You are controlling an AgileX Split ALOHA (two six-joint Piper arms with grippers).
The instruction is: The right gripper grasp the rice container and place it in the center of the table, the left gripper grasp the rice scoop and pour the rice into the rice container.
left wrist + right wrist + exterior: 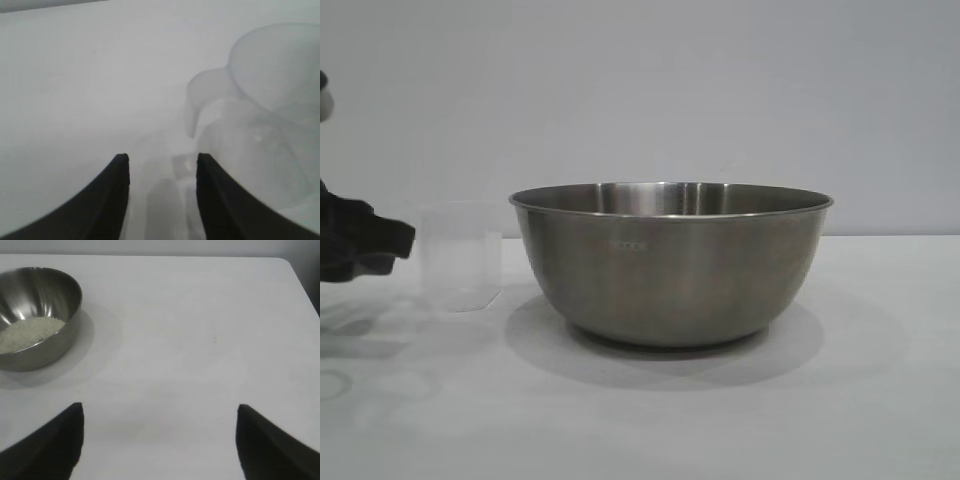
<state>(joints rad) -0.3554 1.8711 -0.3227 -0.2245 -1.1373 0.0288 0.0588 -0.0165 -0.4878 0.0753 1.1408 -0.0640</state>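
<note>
The rice container (670,265), a large steel bowl, stands on the white table (880,400) mid-view. In the right wrist view the bowl (55,295) holds a layer of rice (27,332). The rice scoop (460,255), a small translucent cup, stands upright on the table just left of the bowl. My left gripper (405,245) sits left of the scoop, a small gap away. In its wrist view the left gripper (162,159) is open with only table between the jaws, and the scoop (270,100) with its loop handle (205,95) lies ahead and to one side. My right gripper (160,407) hangs open wide over bare table, away from the bowl.
The table's far edge and a rounded corner (287,262) show in the right wrist view. A plain pale wall (640,90) stands behind the table.
</note>
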